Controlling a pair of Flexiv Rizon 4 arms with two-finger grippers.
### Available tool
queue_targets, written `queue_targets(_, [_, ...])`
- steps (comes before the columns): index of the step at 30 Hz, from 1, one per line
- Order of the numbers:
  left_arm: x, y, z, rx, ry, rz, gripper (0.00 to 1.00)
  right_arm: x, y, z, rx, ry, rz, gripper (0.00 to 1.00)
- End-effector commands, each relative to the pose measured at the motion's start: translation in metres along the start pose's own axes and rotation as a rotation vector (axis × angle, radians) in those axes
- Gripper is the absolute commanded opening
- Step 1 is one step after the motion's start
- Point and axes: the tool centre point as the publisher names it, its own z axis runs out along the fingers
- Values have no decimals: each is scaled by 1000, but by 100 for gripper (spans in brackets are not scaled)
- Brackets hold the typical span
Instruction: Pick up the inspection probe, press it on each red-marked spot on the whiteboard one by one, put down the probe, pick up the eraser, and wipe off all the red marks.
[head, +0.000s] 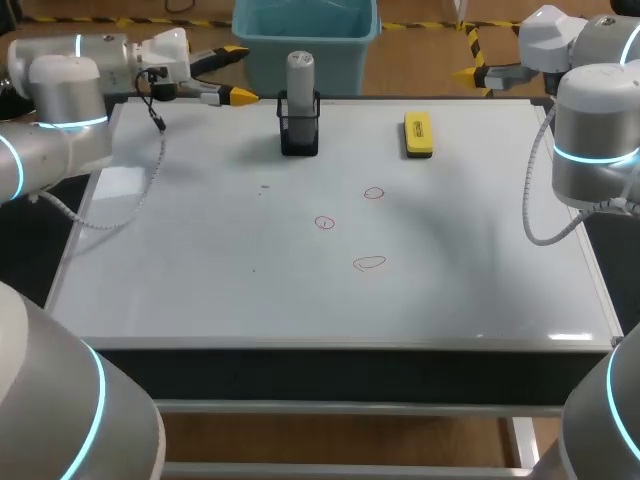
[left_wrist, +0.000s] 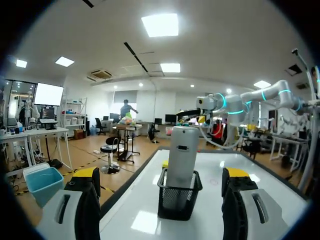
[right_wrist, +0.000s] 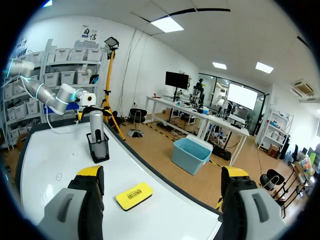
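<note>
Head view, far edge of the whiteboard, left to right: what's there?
Left gripper, fingers open → inspection probe standing in its black mesh holder → yellow eraser.

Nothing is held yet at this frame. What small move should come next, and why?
Probably advance the open left gripper straight toward the grey cylindrical inspection probe, upright in its black mesh holder. The left wrist view shows the probe centred ahead of the gripper, not yet reached.
</note>
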Motion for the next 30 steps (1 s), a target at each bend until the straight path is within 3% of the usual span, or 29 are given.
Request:
queue_targets(1, [0, -2, 11, -6, 126, 12, 100, 0, 0, 0, 1, 1, 0, 100])
queue_targets(30, [35, -7, 66, 4, 95, -22, 100, 0, 0, 0, 1, 1, 0, 100])
